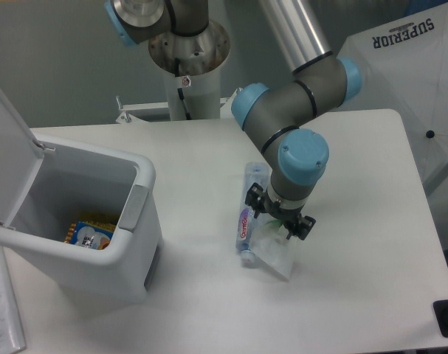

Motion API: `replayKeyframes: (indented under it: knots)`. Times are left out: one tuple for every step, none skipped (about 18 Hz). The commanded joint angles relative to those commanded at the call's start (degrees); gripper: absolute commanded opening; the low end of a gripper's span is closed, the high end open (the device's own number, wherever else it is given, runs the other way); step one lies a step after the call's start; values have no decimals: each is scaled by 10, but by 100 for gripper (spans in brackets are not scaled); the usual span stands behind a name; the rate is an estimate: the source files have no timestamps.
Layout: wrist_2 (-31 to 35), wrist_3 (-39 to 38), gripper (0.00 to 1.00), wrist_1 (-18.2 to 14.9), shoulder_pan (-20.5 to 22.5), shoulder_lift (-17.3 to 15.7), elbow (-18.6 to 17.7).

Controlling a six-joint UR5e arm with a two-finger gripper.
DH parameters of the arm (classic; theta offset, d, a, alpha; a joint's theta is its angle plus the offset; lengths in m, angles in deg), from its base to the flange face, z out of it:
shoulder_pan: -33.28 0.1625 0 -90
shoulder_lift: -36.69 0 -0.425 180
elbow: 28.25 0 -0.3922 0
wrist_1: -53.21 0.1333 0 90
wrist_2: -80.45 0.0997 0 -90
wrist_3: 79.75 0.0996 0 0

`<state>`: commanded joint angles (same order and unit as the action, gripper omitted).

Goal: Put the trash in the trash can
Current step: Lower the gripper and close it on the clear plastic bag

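The clear plastic bottle with a purple-blue label and white cap point(246, 223) lies on its side at the centre of the frame, cap toward the lower edge; pinkish lettering runs along its label but is too small to read. Just to its right lies the crumpled clear wrapper with a green bit point(274, 249), touching or nearly touching the bottle. The tool point(277, 225) of the grey-and-light-blue arm point(297, 103) hangs directly over the wrapper, its black fingers showing below the wrist, spread wide open. At the left stands the large white rectangular plastic trash can point(146, 177), lid flipped up, with an orange-and-blue packet point(89, 231) lying inside. All rest on the white desk point(356, 147). In the upper right corner, a white sheet point(408, 59) reads "SUPERIOR".
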<state>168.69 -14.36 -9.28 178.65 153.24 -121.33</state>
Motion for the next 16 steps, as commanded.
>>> replayKeyframes:
  knots:
    - [0, -1, 26, 0, -1, 0, 1]
    - [-2, -1, 16, 0, -1, -2, 2]
    - [-3, -1, 5, 0, 0, -4, 4]
    - [-4, -2, 0, 0, 0, -5, 5]
    - [-4, -3, 0, 0, 1, -6, 8]
    - [-5, -2, 0, 1, 2, -7, 11]
    - [-5, -3, 0, 0, 3, -7, 18]
    - [-5, -3, 0, -1, 3, -8, 22]
    - [-5, -3, 0, -2, 4, -9, 26]
    - [-5, -3, 0, -2, 5, -13, 28]
    - [-6, -3, 0, -2, 6, -21, 28]
    - [-6, -3, 0, -2, 8, -30, 28]
    - [-11, -3, 0, -2, 8, -39, 32]
    - [-22, -3, 0, -2, 8, -47, 38]
    - [-41, -9, 0, -2, 12, -52, 44]
    - [-68, -27, 0, -2, 15, -53, 51]
